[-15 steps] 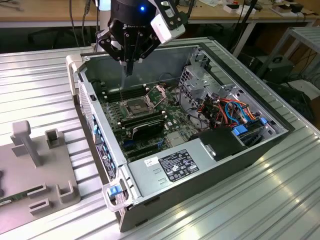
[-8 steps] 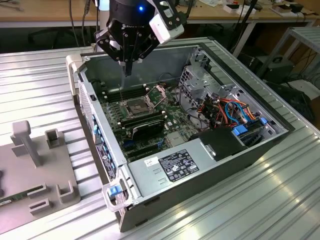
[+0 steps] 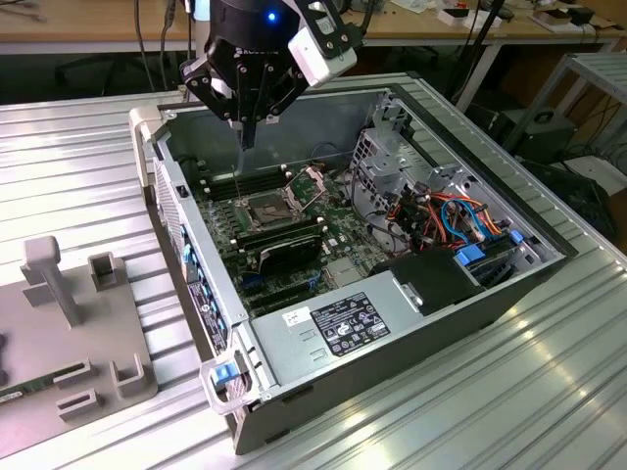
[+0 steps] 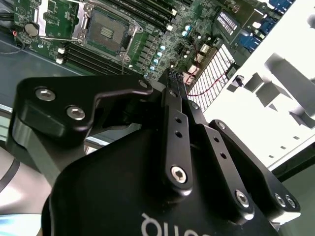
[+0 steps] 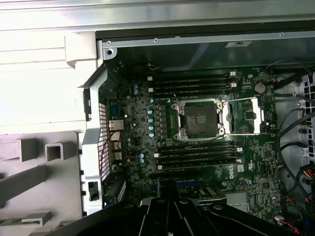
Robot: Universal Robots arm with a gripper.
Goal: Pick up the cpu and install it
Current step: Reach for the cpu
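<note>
hovering over computer case, hand pinched narrow, ribbed metal table, desks behind

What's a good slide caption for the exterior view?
Robot hand, shut, hangs over the open computer case, above the motherboard and its open, empty socket.

Gripper over case, socket perhaps beneath, between memory sticks

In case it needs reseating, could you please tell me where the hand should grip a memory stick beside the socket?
I would grip the memory stick mid-length along its top edge, straight from above, pinching across its thin width: it stands on edge with neighbouring sticks close alongside.
</note>
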